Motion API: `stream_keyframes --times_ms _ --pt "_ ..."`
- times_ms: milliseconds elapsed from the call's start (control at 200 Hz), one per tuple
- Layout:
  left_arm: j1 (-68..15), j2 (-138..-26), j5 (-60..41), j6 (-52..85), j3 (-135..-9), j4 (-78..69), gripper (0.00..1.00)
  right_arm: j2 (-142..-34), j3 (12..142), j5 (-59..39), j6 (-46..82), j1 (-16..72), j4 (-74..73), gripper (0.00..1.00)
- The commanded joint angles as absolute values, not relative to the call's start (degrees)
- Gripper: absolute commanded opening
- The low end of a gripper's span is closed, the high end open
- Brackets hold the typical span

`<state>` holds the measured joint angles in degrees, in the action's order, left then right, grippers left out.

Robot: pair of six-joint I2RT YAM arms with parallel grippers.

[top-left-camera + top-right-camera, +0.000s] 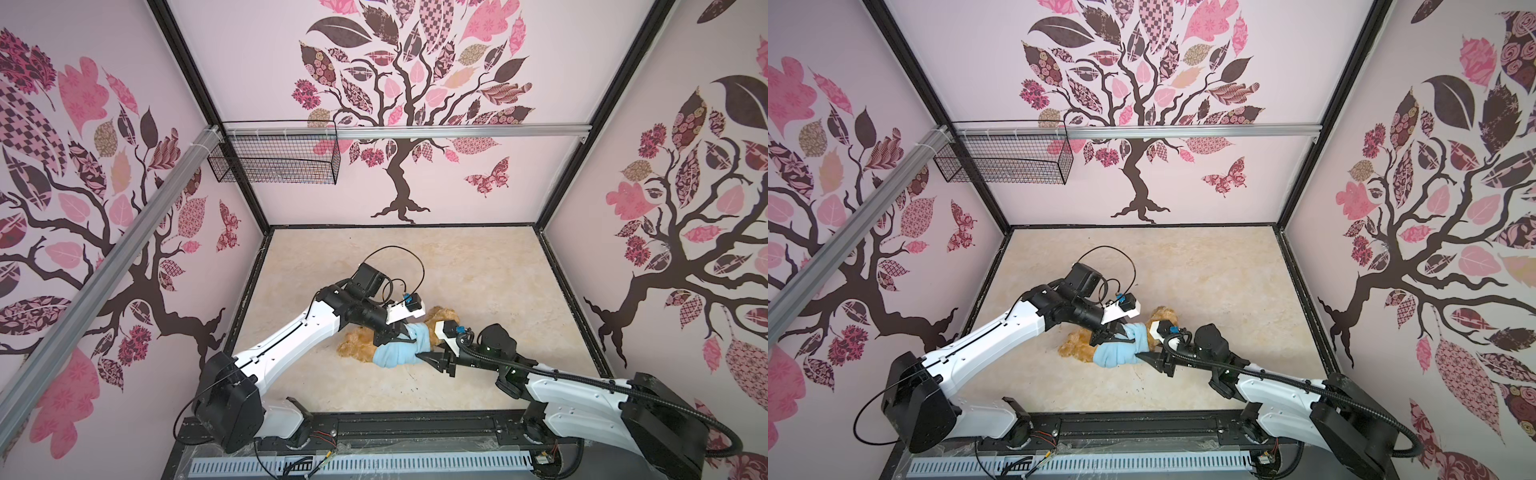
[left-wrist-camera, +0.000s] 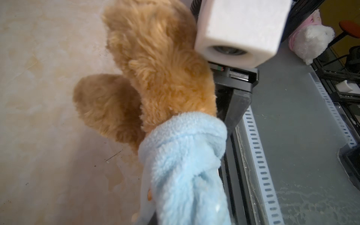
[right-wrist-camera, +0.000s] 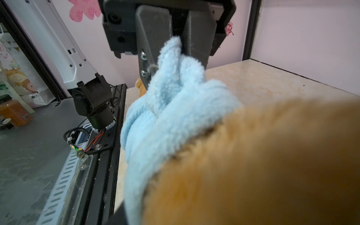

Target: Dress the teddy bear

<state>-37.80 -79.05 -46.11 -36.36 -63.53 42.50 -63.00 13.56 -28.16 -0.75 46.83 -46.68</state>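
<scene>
In the right wrist view a golden-brown shaggy plush teddy bear point(image 3: 263, 165) fills the foreground, with a light-blue fleece shirt point(image 3: 175, 120) bunched around it. The left gripper point(image 3: 175, 64) is clamped on a fold of that shirt. In the left wrist view one black finger of the right gripper point(image 2: 237, 109) shows just behind the bear; whether it is apart or together cannot be told. In both top views the bear is held up above the beige marbled counter point(image 1: 478, 270) between the two grippers, the right gripper's tip at the shirt's edge
</scene>
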Motion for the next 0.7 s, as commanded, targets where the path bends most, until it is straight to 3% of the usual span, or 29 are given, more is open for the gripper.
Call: stream_keyframes --times_ms 0,70,185,310,380,545,695 --pt "-39.1 -75.8 -49.2 -35.3 -63.5 38.9 0.26 -63.8 15.3 -26.7 -1.6 47.2 -49.1 0.19" --pt "-39.1 -72.6 -45.9 -34.5 -61.6 39.2 0.44 -62.5 14.4 -24.7 -3.6 47.1 -47.6 0.09" --pt "-39.1 -65.5 -38.4 -31.6 -57.8 37.7 0.65 -61.0 13.2 -22.2 -5.9 47.1 -45.5 0.06" --pt "-39.2 -57.6 -33.1 -26.3 -54.2 34.3 0.69 -60.6 12.3 -21.0 -5.9 47.2 -46.1 0.05" --pt "-39.2 -54.7 -31.1 -23.4 -53.5 32.9 0.62 -60.5 12.3 -20.6 -6.0 47.3 -46.2 0.05" --pt "-42.6 -55.0 -24.4 -21.6 -57.9 36.0 0.23 -60.6 12.3 -20.3 -6.2 47.4 -45.8 0.05" --pt "-49.8 -59.8 -17.6 -26.5 -62.8 41.9 0.1 -60.7 12.6 -20.2 -6.3 47.5 -45.4 0.05"
